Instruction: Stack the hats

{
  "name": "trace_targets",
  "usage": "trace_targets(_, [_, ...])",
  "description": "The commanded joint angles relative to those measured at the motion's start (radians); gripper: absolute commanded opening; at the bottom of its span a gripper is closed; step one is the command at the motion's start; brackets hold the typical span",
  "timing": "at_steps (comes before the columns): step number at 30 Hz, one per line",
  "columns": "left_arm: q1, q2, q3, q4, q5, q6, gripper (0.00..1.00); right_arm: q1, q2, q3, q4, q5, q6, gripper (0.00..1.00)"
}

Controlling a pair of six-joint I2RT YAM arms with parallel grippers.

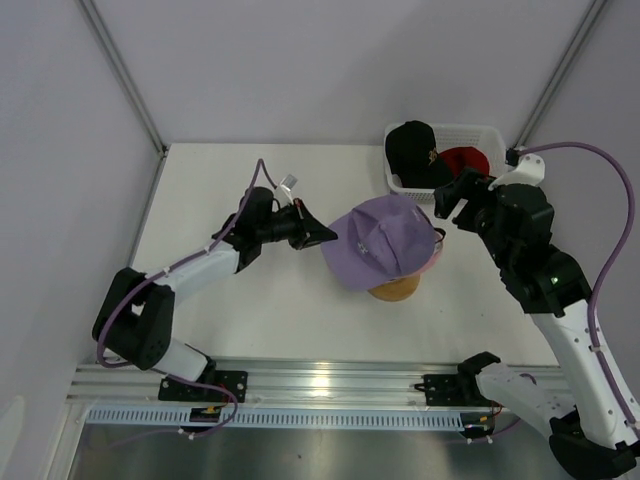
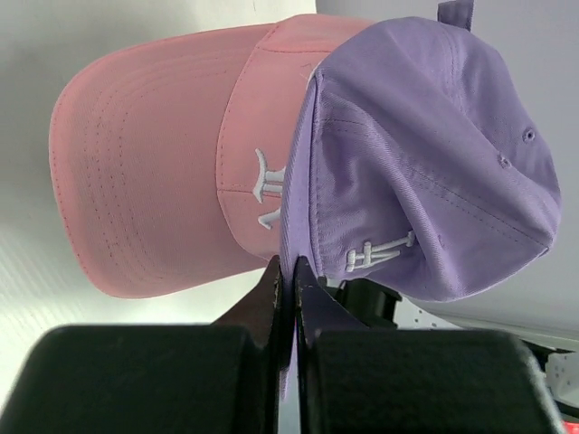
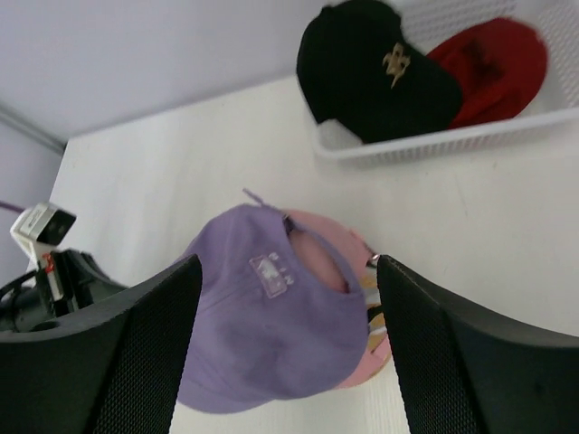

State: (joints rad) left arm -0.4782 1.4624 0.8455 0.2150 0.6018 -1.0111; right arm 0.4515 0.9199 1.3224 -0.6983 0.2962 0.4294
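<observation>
A lavender cap (image 1: 380, 240) sits on top of a pink cap (image 1: 432, 262) on the round wooden stand (image 1: 396, 290). In the left wrist view the lavender cap (image 2: 425, 154) lies skewed over the pink cap (image 2: 154, 172), and their brims do not line up. My left gripper (image 1: 325, 236) is shut on the lavender cap's brim edge (image 2: 291, 271). My right gripper (image 1: 455, 195) is open and empty, above and behind the stack (image 3: 285, 262). A black cap (image 1: 415, 150) and a red cap (image 1: 465, 160) lie in the basket. The white/dark green cap is hidden.
The white mesh basket (image 1: 480, 130) stands at the back right, close behind my right gripper. It also shows in the right wrist view (image 3: 434, 145). Grey walls close in the table on the left, back and right.
</observation>
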Motion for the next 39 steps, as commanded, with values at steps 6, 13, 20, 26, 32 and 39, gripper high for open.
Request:
trace_targets(6, [0.111,0.072,0.144,-0.207,-0.071,0.216,0.01,-0.25,0.042,-0.159,0.249,-0.229,-0.081,0.72])
trace_targets(13, [0.128,0.147,0.317,-0.391,-0.014,0.353,0.01,-0.419,0.114,-0.348,0.515,-0.571,-0.009,0.6])
trace_targets(20, [0.128,0.237,0.504,-0.546,0.018,0.456,0.03,-0.412,0.132,-0.454,0.76,-0.652,0.011,0.67])
trace_targets(26, [0.128,0.246,0.552,-0.583,0.023,0.467,0.05,-0.401,0.189,-0.416,0.81,-0.704,0.022,0.67])
trace_targets(32, [0.128,0.256,0.578,-0.595,0.019,0.46,0.05,-0.33,0.226,-0.4,0.797,-0.692,-0.055,0.66])
trace_targets(39, [0.128,0.262,0.59,-0.6,0.024,0.462,0.07,-0.315,0.258,-0.405,0.773,-0.681,-0.087,0.57])
